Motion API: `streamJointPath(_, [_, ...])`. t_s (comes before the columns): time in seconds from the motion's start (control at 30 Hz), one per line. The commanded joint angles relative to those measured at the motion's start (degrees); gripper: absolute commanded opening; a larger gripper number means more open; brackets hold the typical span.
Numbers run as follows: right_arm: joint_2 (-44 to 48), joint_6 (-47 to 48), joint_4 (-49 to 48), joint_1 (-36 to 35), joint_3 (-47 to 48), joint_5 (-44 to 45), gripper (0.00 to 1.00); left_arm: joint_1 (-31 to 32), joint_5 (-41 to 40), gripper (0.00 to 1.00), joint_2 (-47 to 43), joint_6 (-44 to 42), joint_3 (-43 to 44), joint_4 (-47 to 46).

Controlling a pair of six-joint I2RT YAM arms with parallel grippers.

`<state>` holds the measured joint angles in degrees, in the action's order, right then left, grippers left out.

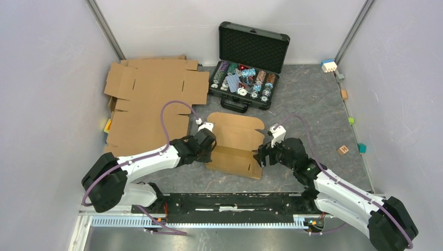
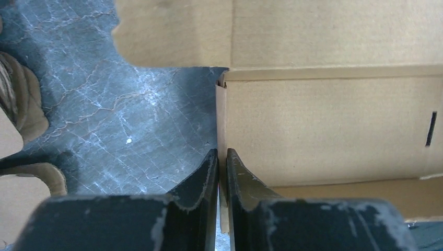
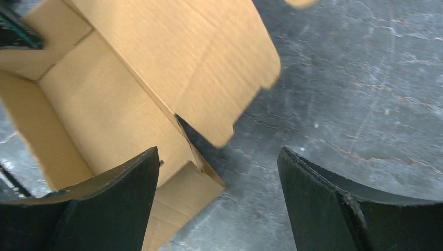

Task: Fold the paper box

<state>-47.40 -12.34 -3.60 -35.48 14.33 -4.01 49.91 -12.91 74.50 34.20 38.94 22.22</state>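
Top external view gives us the paper box (image 1: 236, 137) near the middle of the table (image 1: 313, 104), between the two arms, its rounded lid flap lying flat toward the far side and its near part raised into low walls. We see the left gripper (image 1: 208, 148) at the box's left edge. In the left wrist view the box (image 2: 324, 125) has its thin side wall running straight into the left gripper (image 2: 222, 152), whose fingers are pinched together on that cardboard edge. The right gripper (image 1: 263, 156) sits just beside the box's right near corner. From the right wrist camera, we find the right gripper (image 3: 218, 152) spread wide with nothing between its fingers, the box (image 3: 172, 52) corner close to one of them. Farther out, large flat cardboard sheets (image 1: 151, 99) lie at the far left, an opened black case (image 1: 249, 63) of chips stands behind the box, and small coloured blocks (image 1: 343, 149) line the right edge.
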Motion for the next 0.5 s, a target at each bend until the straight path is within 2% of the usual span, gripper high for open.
streamJointPath(0.0, [2.5,-5.7,-3.0,-4.4,1.0,6.7,0.89,0.2,-3.7,0.16,-1.0,-1.0,0.7,-2.3])
streamJointPath(0.2, [2.7,-9.9,-2.0,-8.5,1.4,11.1,0.98,0.7,-6.1,0.12,-3.9,1.1,-3.8,-8.0])
streamJointPath(0.47, [-3.7,-8.1,3.3,-11.6,4.4,16.8,0.98,1.2,-12.1,0.10,-4.9,2.8,-6.0,-9.3])
